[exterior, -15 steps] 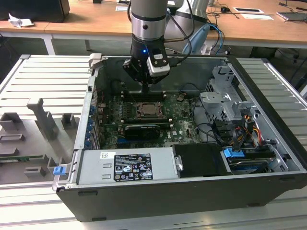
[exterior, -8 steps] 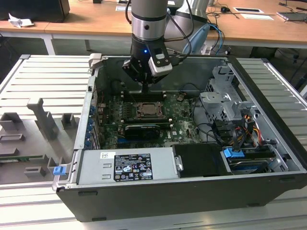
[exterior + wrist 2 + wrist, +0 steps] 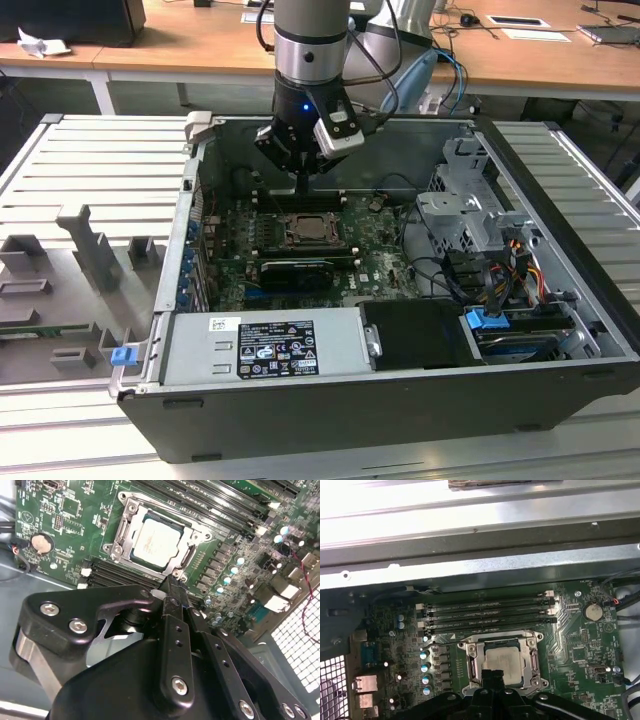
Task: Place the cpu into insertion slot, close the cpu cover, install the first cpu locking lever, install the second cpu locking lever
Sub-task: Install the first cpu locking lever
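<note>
Our hand (image 3: pixel 301 178) hangs from the arm inside the open computer case (image 3: pixel 330 410), which stands on the grey ribbed worktop (image 3: pixel 100 160). The hand is over the green circuit board (image 3: pixel 385 250), nearer the case's far wall than its front edge. In both wrist views the two fingers are pressed together into one narrow black tip (image 3: pixel 172 582) (image 3: pixel 490 676), and we see nothing between them.

The cpu (image 3: pixel 156 542) (image 3: pixel 506 661), a pale silver square, sits in the insertion slot (image 3: pixel 131 507) (image 3: pixel 538 642) near the middle of the board; in the exterior view it shows as a small light square (image 3: pixel 308 232) just in front of the fingertips. The cpu cover (image 3: pixel 125 530) (image 3: pixel 534 661) lies flat on the slot, and the chip shows through its cut-out middle. In the second wrist view the fingertip lines up with the slot's edge on the side of the long black memory slots (image 3: pixel 490 612) (image 3: pixel 125 575). We cannot tell whether it touches the metal there or hovers just above it. In the first wrist view a thin metal rod (image 3: pixel 445 642) runs along the slot's side that faces those memory slots; we cannot tell whether it is latched.

A round coin battery (image 3: pixel 41 542) (image 3: pixel 593 611) sits on the board, apart from the slot. A silver power supply box (image 3: pixel 265 345) lies along the case's front edge, and a grey drive cage (image 3: pixel 465 210) stands toward the case's side at the exterior view's right.
</note>
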You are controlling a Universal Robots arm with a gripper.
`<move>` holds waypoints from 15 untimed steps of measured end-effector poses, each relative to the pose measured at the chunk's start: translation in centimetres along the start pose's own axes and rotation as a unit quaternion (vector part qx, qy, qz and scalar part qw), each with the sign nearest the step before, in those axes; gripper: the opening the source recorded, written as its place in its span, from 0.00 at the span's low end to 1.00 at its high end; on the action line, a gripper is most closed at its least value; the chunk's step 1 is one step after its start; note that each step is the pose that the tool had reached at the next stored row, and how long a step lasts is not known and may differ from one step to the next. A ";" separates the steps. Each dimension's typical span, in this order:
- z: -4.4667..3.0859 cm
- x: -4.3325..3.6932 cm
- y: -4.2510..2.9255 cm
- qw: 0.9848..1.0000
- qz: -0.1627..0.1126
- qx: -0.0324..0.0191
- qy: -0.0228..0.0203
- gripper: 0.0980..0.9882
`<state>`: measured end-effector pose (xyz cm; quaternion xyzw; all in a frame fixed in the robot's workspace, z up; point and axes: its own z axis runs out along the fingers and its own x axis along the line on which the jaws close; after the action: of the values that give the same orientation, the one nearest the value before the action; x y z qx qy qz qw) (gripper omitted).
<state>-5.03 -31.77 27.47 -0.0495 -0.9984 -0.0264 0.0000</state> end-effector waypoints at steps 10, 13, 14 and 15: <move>0.01 0.11 -0.01 1.000 -0.026 0.000 0.001 0.01; 0.01 0.46 -0.04 1.000 -0.026 0.000 0.001 0.01; 0.01 0.54 -0.05 1.000 -0.026 0.000 0.001 0.01; 0.01 0.63 -0.06 1.000 -0.026 0.000 0.001 0.01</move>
<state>-5.66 -31.77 27.46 -0.0238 -0.9994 -0.0264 0.0007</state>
